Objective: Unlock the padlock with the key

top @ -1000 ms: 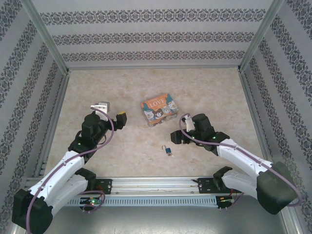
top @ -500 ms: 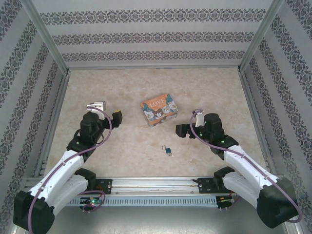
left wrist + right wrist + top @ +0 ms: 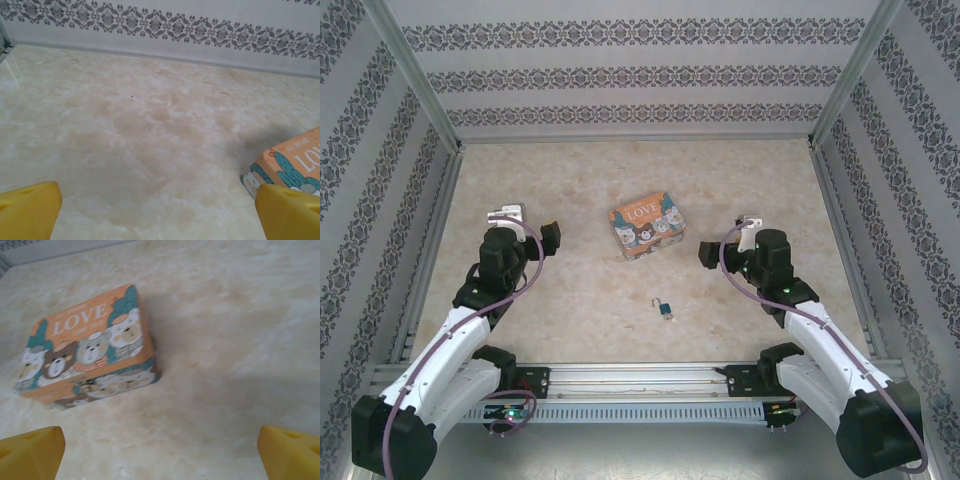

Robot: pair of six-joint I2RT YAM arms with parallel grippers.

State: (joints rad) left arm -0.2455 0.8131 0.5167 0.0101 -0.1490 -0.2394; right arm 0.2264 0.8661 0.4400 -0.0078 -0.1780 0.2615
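Tiny teal padlock (image 3: 665,311) lies on table (image 3: 580,300).

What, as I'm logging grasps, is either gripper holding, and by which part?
Nothing: left gripper and right gripper stand open and empty; the padlock lies on the table.

Two arms reach forward and bend inward, the left gripper (image 3: 530,228) and right gripper (image 3: 725,242) both spread wide.

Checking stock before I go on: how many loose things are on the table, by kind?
Tin: 1
Padlock: 1
Total: 2
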